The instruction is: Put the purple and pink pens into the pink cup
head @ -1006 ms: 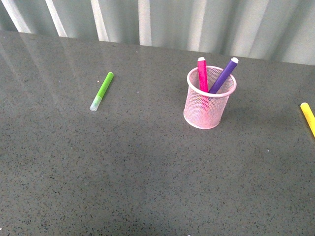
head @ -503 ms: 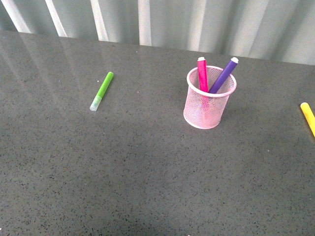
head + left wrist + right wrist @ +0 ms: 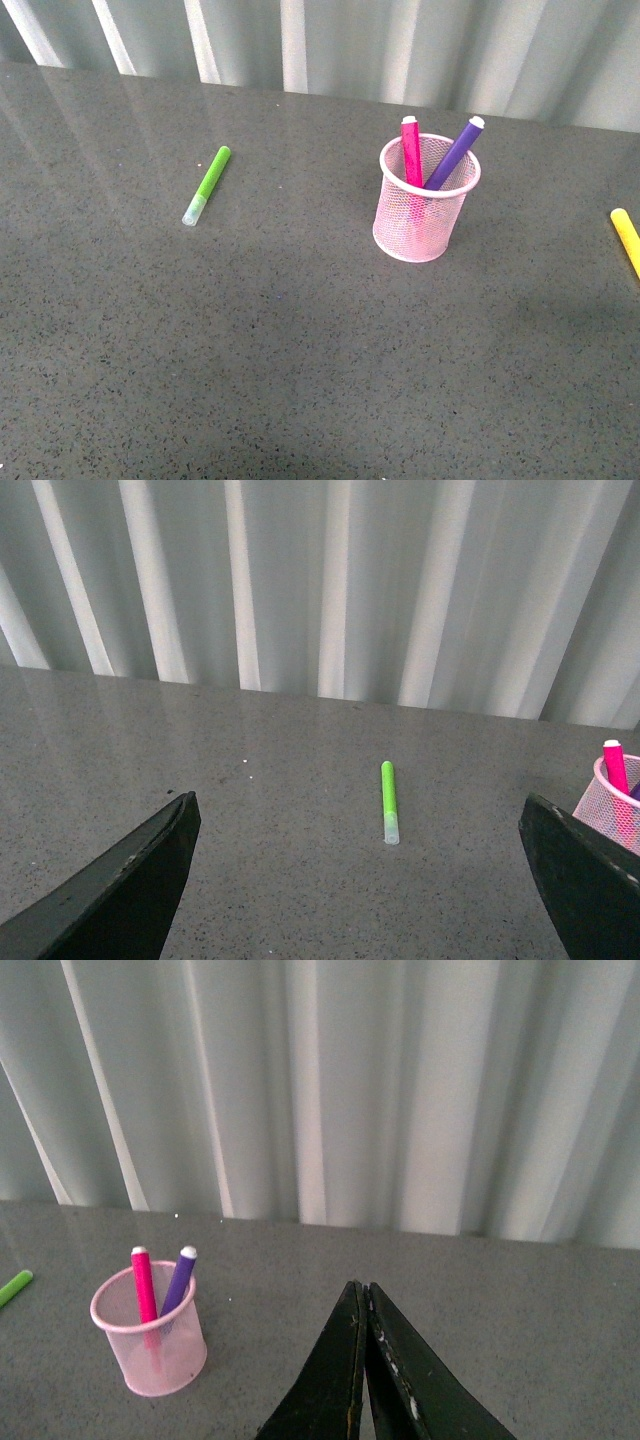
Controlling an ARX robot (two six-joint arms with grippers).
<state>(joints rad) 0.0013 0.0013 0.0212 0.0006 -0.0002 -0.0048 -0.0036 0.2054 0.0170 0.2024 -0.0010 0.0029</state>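
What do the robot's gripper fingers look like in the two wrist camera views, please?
Only the fingers show. The left gripper has two black, wedge-shaped fingers with flat faces and pale scuffed edges. The right gripper has black fingers tapering to thin tips, with small whitish scratches. No cables or markings are visible.

Front high; wrists low, sharing pink cup (image 3: 426, 205).

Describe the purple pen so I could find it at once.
On the grey table, right of the middle, stands a pink mesh cup. Two pens stick out of it: the purple pen leans right, against the rim. Its neighbour, the pink pen, stands nearly upright; green and yellow pens lie flat on the table.
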